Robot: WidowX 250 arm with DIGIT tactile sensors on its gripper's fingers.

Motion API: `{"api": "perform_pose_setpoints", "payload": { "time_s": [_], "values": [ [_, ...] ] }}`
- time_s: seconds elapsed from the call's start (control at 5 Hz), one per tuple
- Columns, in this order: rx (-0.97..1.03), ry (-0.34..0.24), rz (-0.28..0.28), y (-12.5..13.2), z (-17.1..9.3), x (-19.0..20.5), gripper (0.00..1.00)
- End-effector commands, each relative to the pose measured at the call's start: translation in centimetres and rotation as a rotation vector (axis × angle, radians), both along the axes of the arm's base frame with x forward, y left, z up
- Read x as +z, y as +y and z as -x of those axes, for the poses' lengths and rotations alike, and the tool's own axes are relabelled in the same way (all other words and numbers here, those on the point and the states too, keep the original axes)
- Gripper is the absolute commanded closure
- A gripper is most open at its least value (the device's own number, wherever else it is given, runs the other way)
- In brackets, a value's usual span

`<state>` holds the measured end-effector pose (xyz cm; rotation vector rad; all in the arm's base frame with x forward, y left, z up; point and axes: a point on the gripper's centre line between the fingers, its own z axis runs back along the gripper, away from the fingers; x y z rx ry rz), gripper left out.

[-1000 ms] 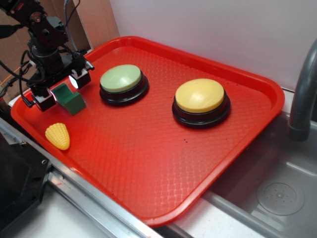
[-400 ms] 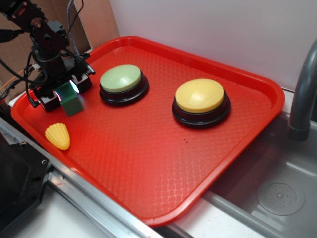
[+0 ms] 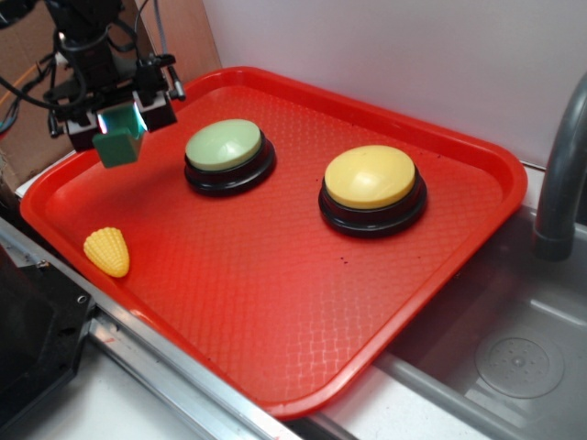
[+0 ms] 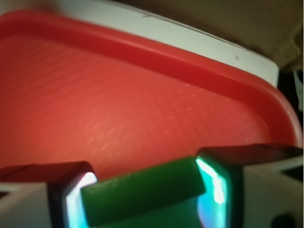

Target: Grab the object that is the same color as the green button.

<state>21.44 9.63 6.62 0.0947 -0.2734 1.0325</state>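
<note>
From the exterior view, the gripper [image 3: 117, 124] grasps the green block [image 3: 118, 147] and holds it in the air over the tray's [image 3: 275, 302] far-left corner, near the green button [image 3: 223, 144]. The grab seems done; next it only needs a steady hold. The arm is cut off above.

In the wrist view, both pads [image 4: 76, 204] press the block [image 4: 142, 192]; its lower part is cut off.

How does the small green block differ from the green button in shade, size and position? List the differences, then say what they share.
Shade: the green block is dark green; the green button has a pale green dome on a black base.
Size: the block is much smaller than the button.
Position: the block is held off the red tray between the jaws of the gripper; the button rests on the tray.
Shared: both are green.
</note>
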Motion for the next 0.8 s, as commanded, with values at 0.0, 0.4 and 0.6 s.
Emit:
{"api": "perform_pose_setpoints", "payload": {
  "time_s": [0.0,0.4,0.6],
  "values": [
    [-0.478,-0.051,0.088,-7.1,0.6,9.5,1.0],
    [-0.752,-0.015,0.229,-10.8,2.9,13.7,1.0],
    [-0.794,0.049,0.159,-10.9,3.1,13.1,1.0]
  ]
}}
